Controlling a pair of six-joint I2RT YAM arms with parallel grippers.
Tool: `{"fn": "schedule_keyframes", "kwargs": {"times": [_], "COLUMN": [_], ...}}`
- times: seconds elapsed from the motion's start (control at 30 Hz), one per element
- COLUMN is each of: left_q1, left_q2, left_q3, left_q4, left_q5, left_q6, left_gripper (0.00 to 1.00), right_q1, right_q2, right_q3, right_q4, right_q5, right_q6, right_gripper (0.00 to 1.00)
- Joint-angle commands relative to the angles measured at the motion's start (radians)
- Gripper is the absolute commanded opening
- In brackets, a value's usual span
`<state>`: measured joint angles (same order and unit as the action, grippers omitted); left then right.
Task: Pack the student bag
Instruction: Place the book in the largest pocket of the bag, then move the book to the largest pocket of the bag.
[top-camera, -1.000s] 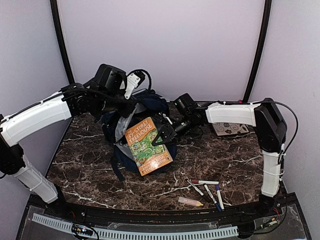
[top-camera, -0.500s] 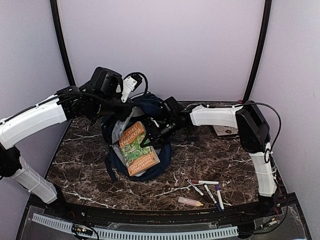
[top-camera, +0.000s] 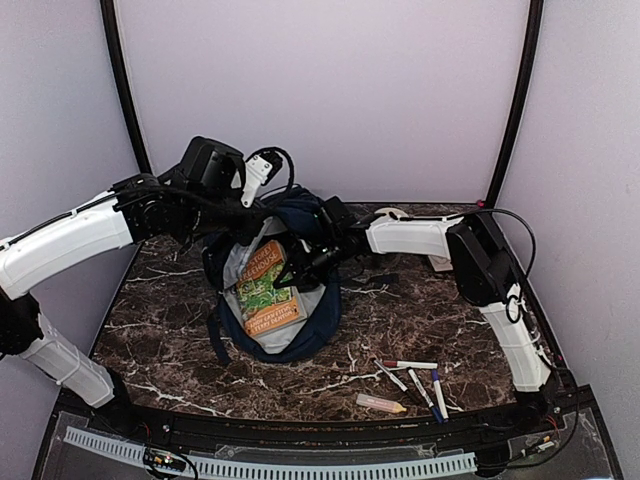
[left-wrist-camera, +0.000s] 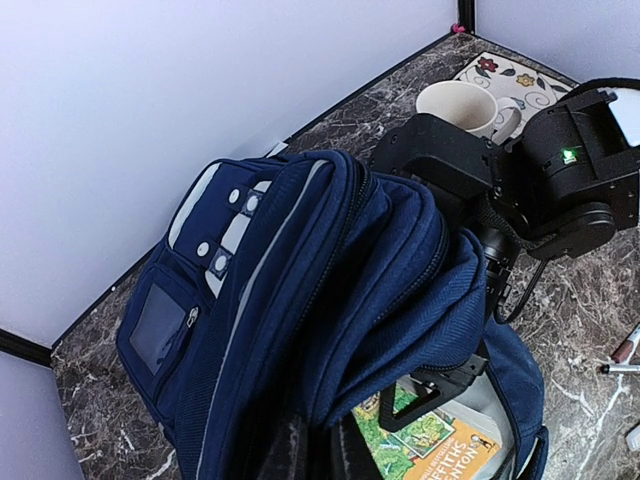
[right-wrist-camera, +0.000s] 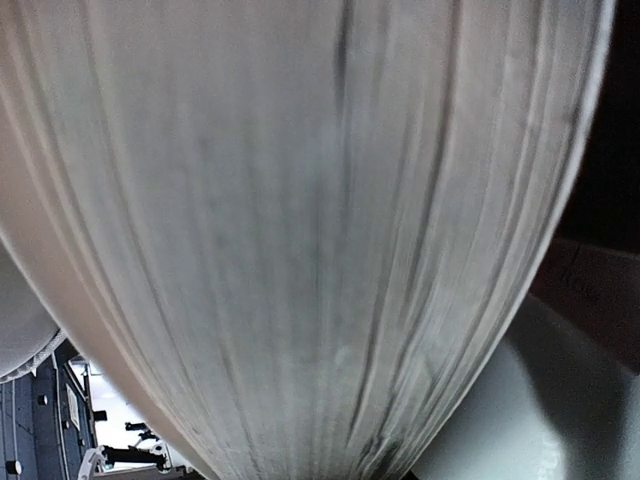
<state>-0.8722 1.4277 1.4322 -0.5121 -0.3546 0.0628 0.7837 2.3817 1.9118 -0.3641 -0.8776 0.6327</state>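
Note:
The navy student bag (top-camera: 300, 335) lies open at the table's middle left, its grey lining showing. My left gripper (top-camera: 257, 217) is shut on the bag's upper flap and holds it up. In the left wrist view the blue fabric (left-wrist-camera: 300, 260) covers most of my left gripper (left-wrist-camera: 325, 452). An orange and green book (top-camera: 262, 290) lies inside the opening. My right gripper (top-camera: 300, 262) is shut on the book's upper right edge, and one black finger (left-wrist-camera: 432, 400) lies over the cover (left-wrist-camera: 440, 450). The book's page edges (right-wrist-camera: 300, 230) fill the right wrist view and hide the fingers.
A cream mug (left-wrist-camera: 460, 105) stands beside a flat patterned item (left-wrist-camera: 510, 75) behind the right arm. Several markers (top-camera: 415, 378) and a peach eraser (top-camera: 380, 403) lie on the marble table (top-camera: 150, 330) at the front right. Walls close the back and sides.
My right gripper has carried the book left and down into the bag's opening. My left gripper has kept the flap raised and hardly moved.

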Motion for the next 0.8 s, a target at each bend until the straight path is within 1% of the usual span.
{"fn": "schedule_keyframes", "kwargs": {"times": [0.0, 0.03, 0.13, 0.23, 0.33, 0.47, 0.57, 0.77], "left_q1": [-0.011, -0.011, -0.011, -0.011, -0.011, -0.011, -0.011, -0.011], "left_q2": [-0.082, -0.082, -0.082, -0.092, -0.115, -0.145, -0.152, -0.174], "left_q3": [0.002, -0.003, -0.019, -0.035, -0.061, -0.1, -0.125, -0.148], "left_q4": [0.129, 0.132, 0.136, 0.127, 0.142, 0.178, 0.182, 0.196], "left_q5": [0.037, 0.037, 0.029, -0.031, -0.043, -0.041, -0.048, -0.024], "left_q6": [-0.02, -0.019, -0.017, -0.047, -0.062, -0.067, -0.067, -0.108], "left_gripper": [0.0, 0.0, 0.0, 0.0, 0.0, 0.0, 0.0, 0.0], "right_q1": [-0.005, -0.005, -0.003, 0.007, 0.03, 0.065, 0.09, 0.151], "right_q2": [0.044, 0.041, 0.009, -0.043, -0.092, -0.152, -0.211, -0.34], "right_q3": [0.036, 0.031, 0.001, -0.023, -0.052, -0.098, -0.161, -0.305], "right_q4": [0.043, 0.037, 0.015, -0.035, -0.076, -0.114, -0.131, -0.158], "right_q5": [0.068, 0.073, 0.112, 0.203, 0.283, 0.372, 0.445, 0.509], "right_q6": [-0.046, -0.059, -0.107, -0.189, -0.246, -0.315, -0.362, -0.431], "right_gripper": [0.09, 0.13, 0.3, 0.45, 0.54, 0.59, 0.61, 0.63]}}
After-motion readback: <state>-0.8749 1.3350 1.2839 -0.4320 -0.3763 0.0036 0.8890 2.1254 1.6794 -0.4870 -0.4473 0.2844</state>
